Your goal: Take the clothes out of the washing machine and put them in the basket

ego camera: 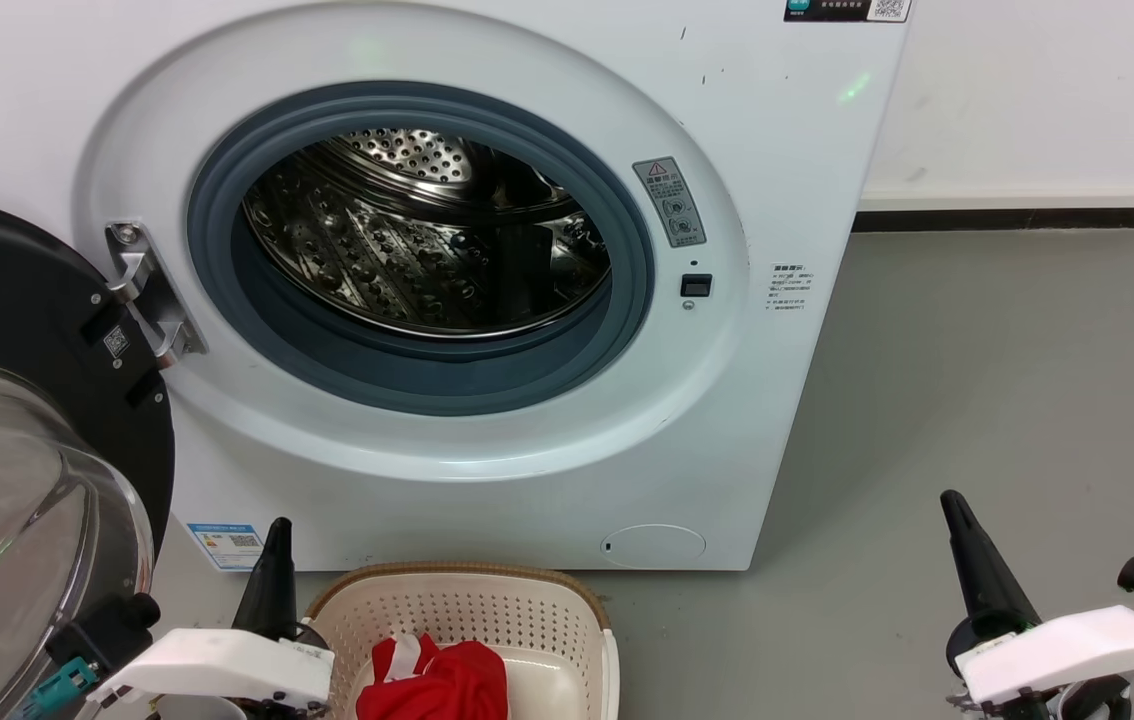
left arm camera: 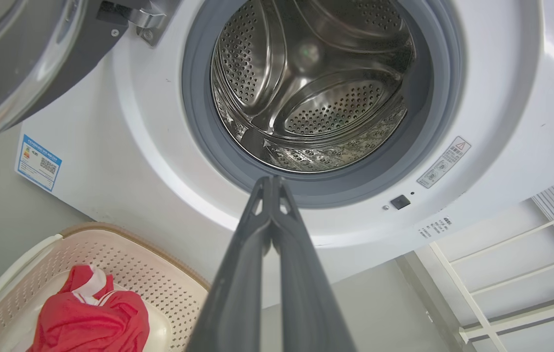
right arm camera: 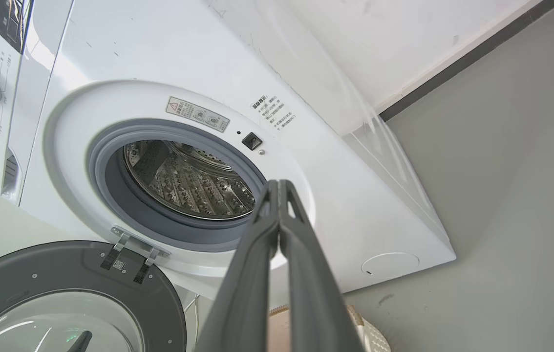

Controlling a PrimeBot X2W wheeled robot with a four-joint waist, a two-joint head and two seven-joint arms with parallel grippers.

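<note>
Clothes are lying in the basket at six o'clock; left gripper and right gripper are pinching fingers together, empty

Head view's bottom edge cuts the basket and clothes (left edge, the door); warning sticker print unreadable.

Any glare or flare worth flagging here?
Head view: green flare spots on the large white front-loading washing machine, busy reflections in its shiny perforated steel drum. Left wrist view: blown highlight at the machine's upper right. Right wrist view: pale glare streak down the machine's side.
</note>
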